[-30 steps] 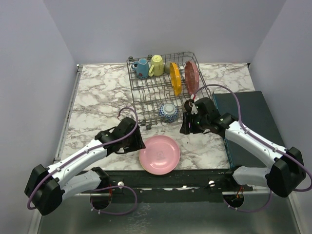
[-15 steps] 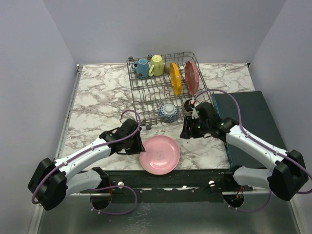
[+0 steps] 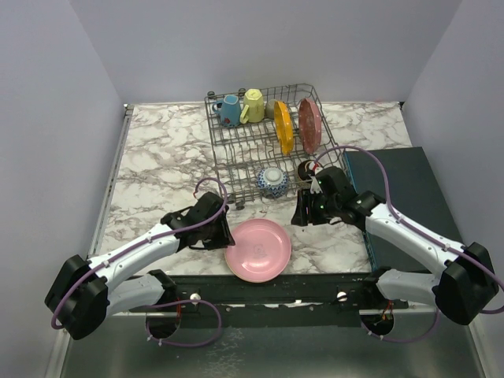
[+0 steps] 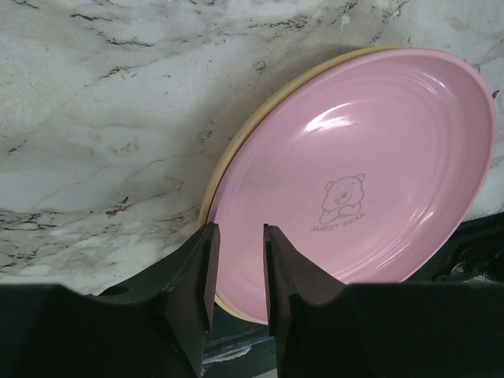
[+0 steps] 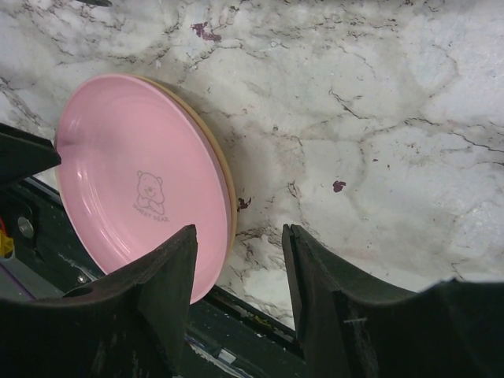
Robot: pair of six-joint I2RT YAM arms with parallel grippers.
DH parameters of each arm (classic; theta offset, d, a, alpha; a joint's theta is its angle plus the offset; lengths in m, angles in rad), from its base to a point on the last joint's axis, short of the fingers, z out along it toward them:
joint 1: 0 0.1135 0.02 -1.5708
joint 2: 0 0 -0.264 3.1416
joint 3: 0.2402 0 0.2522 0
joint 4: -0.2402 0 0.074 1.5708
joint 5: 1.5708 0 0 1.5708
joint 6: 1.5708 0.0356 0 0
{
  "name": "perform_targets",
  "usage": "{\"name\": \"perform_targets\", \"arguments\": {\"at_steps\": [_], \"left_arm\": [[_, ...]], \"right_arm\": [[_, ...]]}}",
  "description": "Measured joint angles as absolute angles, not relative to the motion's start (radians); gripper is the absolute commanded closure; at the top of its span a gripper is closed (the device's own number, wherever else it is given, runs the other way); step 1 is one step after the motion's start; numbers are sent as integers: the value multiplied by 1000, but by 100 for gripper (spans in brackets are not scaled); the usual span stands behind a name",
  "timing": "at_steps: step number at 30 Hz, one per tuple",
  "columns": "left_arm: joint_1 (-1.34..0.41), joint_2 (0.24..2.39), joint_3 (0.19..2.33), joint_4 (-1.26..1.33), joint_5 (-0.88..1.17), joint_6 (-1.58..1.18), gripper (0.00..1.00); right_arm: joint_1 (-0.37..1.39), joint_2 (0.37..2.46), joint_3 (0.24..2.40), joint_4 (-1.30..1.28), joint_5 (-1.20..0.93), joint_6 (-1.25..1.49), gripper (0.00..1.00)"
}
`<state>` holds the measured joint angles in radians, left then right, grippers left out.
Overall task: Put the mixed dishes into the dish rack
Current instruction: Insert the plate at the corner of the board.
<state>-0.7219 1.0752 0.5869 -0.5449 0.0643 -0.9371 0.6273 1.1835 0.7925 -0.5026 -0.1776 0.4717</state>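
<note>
The pink plate point(image 3: 257, 249) lies flat at the table's front edge; it also shows in the left wrist view point(image 4: 354, 157) and the right wrist view point(image 5: 134, 173). My left gripper point(image 3: 224, 235) point(image 4: 239, 236) is at its left rim, the jaws a narrow gap apart with the rim showing between them. My right gripper point(image 3: 301, 211) point(image 5: 239, 236) is half open and empty over the marble just right of the plate. The dish rack point(image 3: 236, 146) holds a blue mug point(image 3: 229, 110), yellow mug point(image 3: 253, 105), orange plate point(image 3: 283, 127), dark red plate point(image 3: 309, 124) and patterned bowl point(image 3: 273, 181).
A dark flat box point(image 3: 402, 197) lies at the right, under my right arm. A dark bowl point(image 3: 305, 168) sits at the rack's near right corner, partly hidden by my right wrist. A dark strip point(image 3: 315, 285) runs along the table's front edge below the plate.
My left gripper has slid a little nearer the pink plate's left rim. My right gripper has drawn slightly back from the rack. The plate has not moved.
</note>
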Motion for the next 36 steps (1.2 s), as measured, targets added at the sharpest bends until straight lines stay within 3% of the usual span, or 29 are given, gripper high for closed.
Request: {"name": "perform_targets", "arguments": {"at_steps": [24, 36], "left_arm": [[-734, 1154, 542, -429, 97, -945, 67], [-742, 1173, 542, -406, 101, -944, 67]], "right_arm": [[643, 1147, 737, -495, -216, 509, 46], [647, 1022, 726, -452, -276, 581, 37]]}}
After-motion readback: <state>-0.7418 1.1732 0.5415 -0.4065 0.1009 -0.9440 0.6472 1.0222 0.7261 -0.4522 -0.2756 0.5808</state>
